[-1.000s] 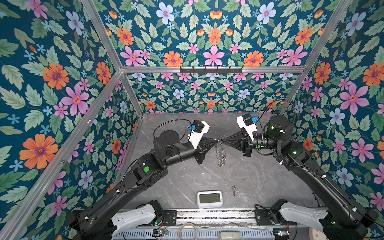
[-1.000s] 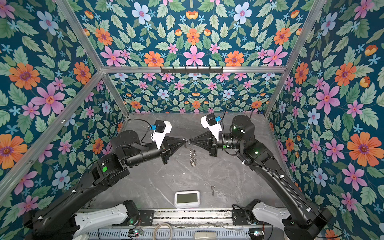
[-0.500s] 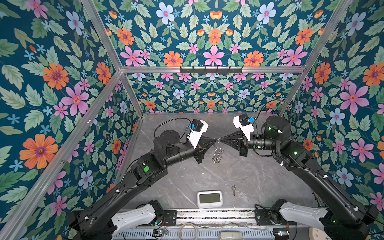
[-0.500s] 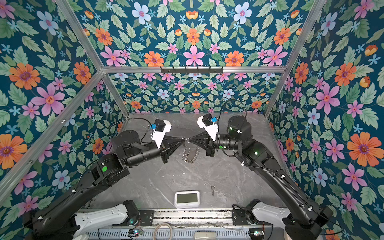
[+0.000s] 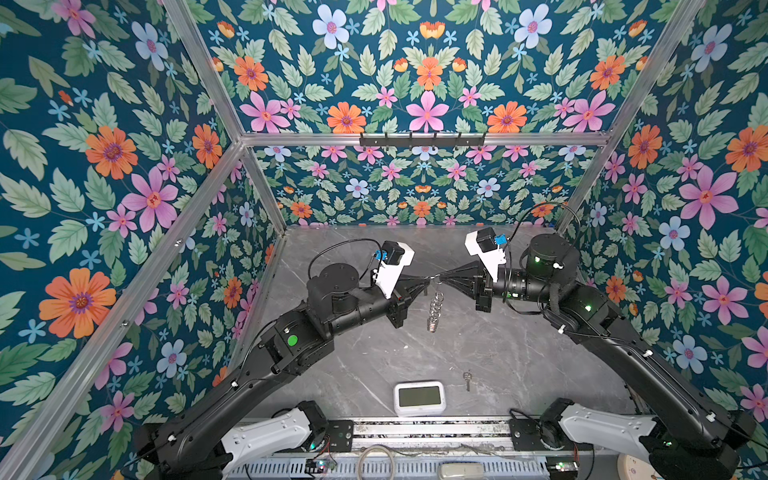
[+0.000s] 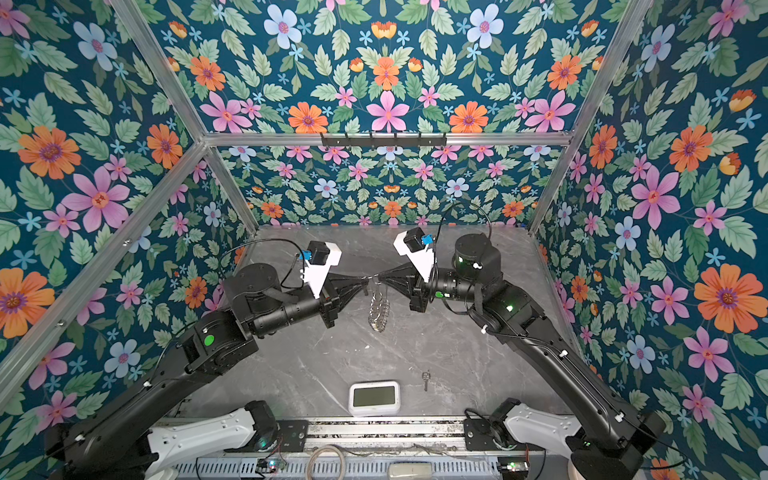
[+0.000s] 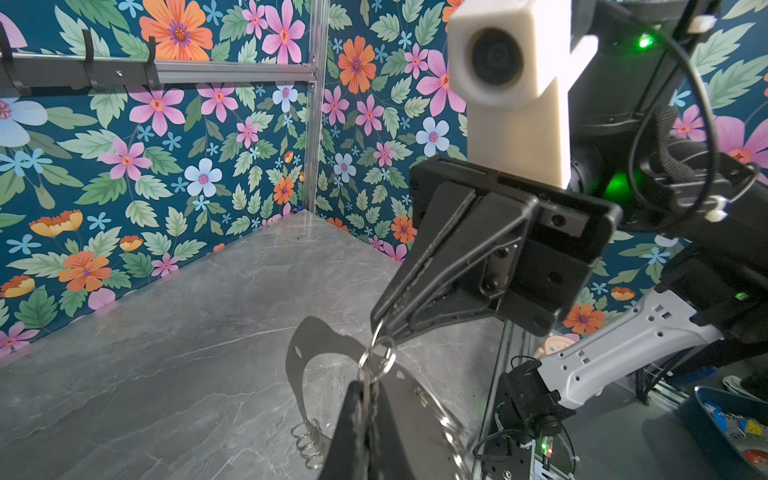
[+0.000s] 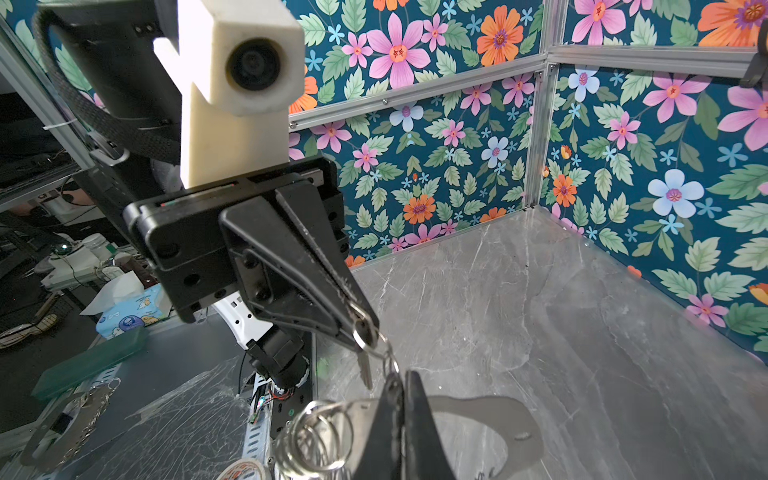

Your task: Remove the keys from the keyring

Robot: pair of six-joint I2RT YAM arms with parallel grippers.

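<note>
Position of left gripper and right gripper: tip to tip in mid-air over the middle of the grey marble table, in both top views. State of left gripper: jaws pressed together on the head of a small silver key, blade pointing down below the tips. State of right gripper: jaws pressed together on a small silver ring at the top of the keyring. Location of keyring — directly below the two meeting tips, translucent grey plate and its row of silver rings hanging downward; contact of the lower end with the table not discernible. Location of second key — flat on the table near the front edge, just beside the white clock, well apart from both grippers.
</note>
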